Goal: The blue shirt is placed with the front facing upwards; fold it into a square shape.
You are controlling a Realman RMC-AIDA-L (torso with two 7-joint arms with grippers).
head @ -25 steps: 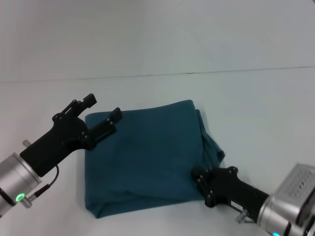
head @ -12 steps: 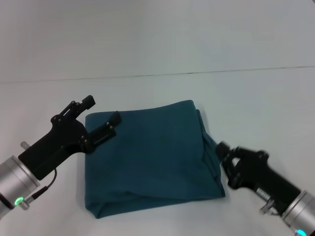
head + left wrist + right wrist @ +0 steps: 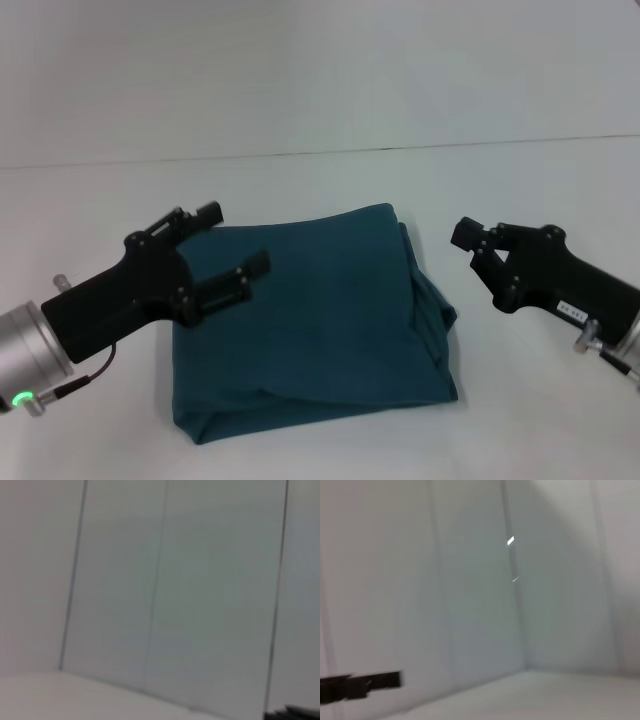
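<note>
Head view: folded blue shirt point(image 3: 310, 320) lies between spread left gripper point(image 3: 232, 240), overlapping its corner, and nearly closed right gripper point(image 3: 478, 243).

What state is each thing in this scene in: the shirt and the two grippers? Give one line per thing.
Shirt: folded into a rough square, plain side up, lying flat on the table, held by neither gripper.
Left gripper: open, empty, above the shirt's left part.
Right gripper: empty, off to the right of the shirt, not touching it.
</note>
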